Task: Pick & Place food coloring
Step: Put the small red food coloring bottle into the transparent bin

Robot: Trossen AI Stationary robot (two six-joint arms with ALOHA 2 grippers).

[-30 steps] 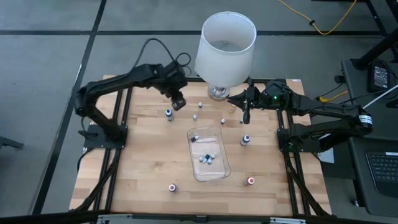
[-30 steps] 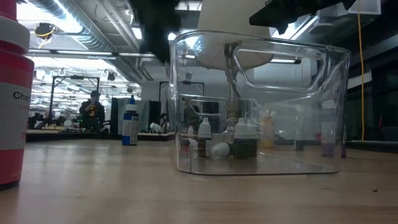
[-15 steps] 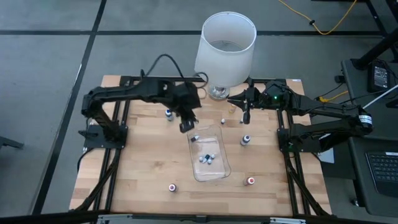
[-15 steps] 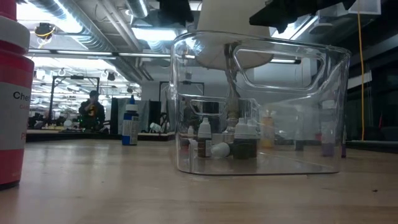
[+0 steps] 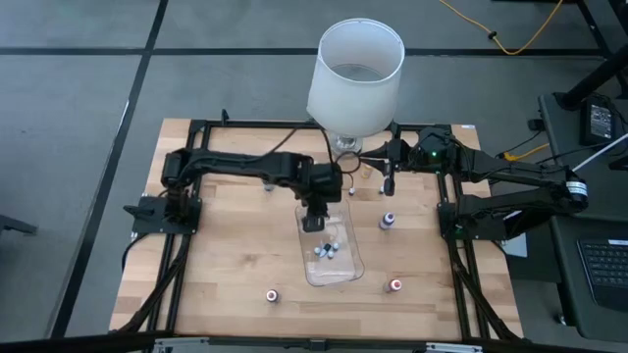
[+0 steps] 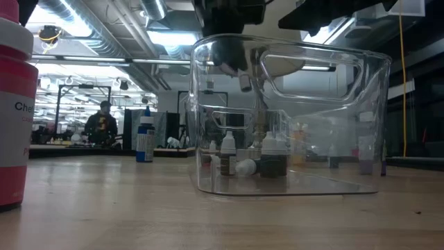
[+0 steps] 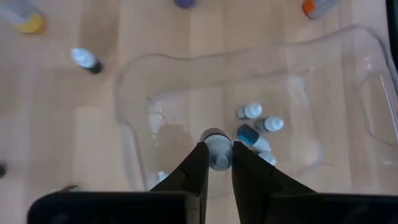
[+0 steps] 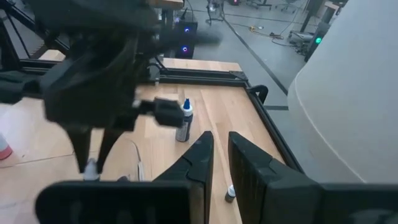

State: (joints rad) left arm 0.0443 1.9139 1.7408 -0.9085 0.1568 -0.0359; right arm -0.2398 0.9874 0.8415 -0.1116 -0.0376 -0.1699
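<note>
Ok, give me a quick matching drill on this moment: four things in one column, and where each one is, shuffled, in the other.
Things:
1. left gripper
2. right gripper
3. lamp
4. red-capped bottle

Places:
A. standing at the table's far edge, between the two arms
B. on the bare wood near the front right, outside the tray
C. above the tray, shut on a small bottle
D. waiting beside the lamp base, holding nothing

Pairs: 1-C, 2-D, 3-A, 4-B
</note>
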